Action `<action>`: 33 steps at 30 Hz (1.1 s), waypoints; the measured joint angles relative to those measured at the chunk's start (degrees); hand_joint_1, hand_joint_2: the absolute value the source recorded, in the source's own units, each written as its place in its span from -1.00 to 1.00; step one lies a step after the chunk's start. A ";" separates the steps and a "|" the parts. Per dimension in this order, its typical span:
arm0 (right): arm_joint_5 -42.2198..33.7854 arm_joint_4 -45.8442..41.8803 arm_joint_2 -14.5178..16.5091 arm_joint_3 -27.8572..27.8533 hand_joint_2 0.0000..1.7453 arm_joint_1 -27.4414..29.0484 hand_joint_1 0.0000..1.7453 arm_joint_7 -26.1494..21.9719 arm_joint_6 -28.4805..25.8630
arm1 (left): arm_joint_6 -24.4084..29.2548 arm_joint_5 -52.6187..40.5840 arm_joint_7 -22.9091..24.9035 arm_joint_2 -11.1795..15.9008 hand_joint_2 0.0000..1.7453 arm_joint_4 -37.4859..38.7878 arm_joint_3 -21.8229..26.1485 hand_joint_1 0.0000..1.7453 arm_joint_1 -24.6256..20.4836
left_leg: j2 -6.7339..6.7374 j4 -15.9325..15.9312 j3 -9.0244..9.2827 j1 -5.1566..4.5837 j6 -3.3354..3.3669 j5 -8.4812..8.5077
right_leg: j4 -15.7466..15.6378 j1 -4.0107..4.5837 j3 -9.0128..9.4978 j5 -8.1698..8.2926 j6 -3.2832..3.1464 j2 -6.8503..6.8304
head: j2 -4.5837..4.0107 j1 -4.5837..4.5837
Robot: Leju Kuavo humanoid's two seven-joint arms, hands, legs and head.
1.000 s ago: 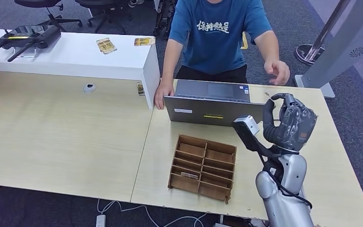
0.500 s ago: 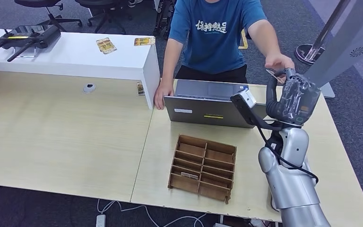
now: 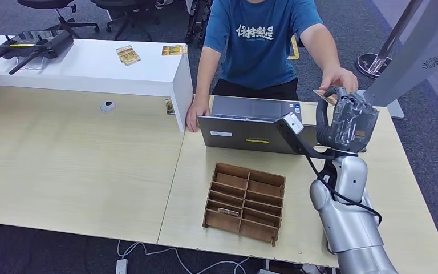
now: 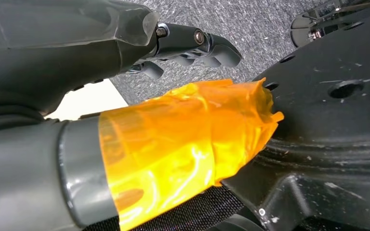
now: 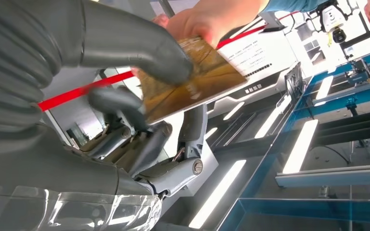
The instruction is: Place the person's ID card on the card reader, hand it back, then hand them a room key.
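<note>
My right hand [image 3: 348, 123] is raised over the far right of the table, beside the laptop. It pinches a gold-brown card [image 3: 325, 96] between thumb and fingers. The right wrist view shows my thumb [image 5: 130, 45] pressed on the card [image 5: 192, 79] with a finger under it. The person's hand [image 3: 339, 79] grips the card's other end [image 5: 207, 17]. My left hand [image 4: 125, 62] hangs low beside my body, its orange-taped thumb [image 4: 183, 144] apart from its fingers and nothing in it.
An open laptop [image 3: 251, 123] stands in front of the person. A wooden divided box [image 3: 245, 202] sits near the table's front edge, a card in one slot. The white counter [image 3: 91, 68] at the left carries two gold cards [image 3: 128, 55] and a black device [image 3: 34, 43].
My right hand has risen from over the table toward the person. The person's hand came to meet it, and the card now sits between both hands.
</note>
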 joint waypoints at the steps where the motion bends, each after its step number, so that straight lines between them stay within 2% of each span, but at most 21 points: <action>1: -0.11 0.04 0.00 0.00 1.00 0.03 -1.00 -0.10 -0.01 | 0.02 0.00 0.00 0.01 -1.00 0.00 0.00 -1.00 0.00 | 0.00 0.00 0.00 0.00 0.00 0.00 | 0.00 0.00 0.00 0.00 0.00 0.00 | 0.00 0.00; 13: -0.82 -1.48 0.00 0.00 1.00 1.29 -1.00 -0.84 -0.01 | 0.56 -0.33 0.02 -0.38 -1.00 0.00 0.00 -1.00 -0.05 | 0.00 0.00 0.00 0.00 0.00 0.00 | -0.01 0.00 0.00 0.00 0.00 0.00 | 0.00 -0.01; 24: -3.78 -10.20 1.97 -3.63 1.00 8.38 -1.00 -11.09 -0.01 | 1.25 -0.09 0.00 -0.81 -1.00 0.00 0.26 -1.00 0.20 | -0.03 0.00 -0.02 0.00 0.00 -0.01 | -0.01 0.00 -0.01 -0.02 0.02 -0.01 | 0.00 -0.01; 30: -7.07 -15.15 3.90 -5.72 1.00 11.69 -1.00 -15.99 -0.03 | 1.75 0.14 -0.02 -1.16 -1.00 0.00 0.56 -1.00 0.34 | -0.03 0.00 -0.02 0.00 0.00 -0.01 | -0.01 0.00 -0.01 -0.02 0.02 -0.02 | 0.00 -0.01; 33: -11.55 -16.56 4.58 -6.21 1.00 12.88 -1.00 -18.49 -0.03 | 1.86 0.55 -0.03 -1.35 -1.00 0.00 0.62 -1.00 0.40 | -0.03 0.00 -0.02 0.00 0.00 -0.01 | -0.01 0.00 0.00 -0.02 0.02 -0.03 | 0.00 0.00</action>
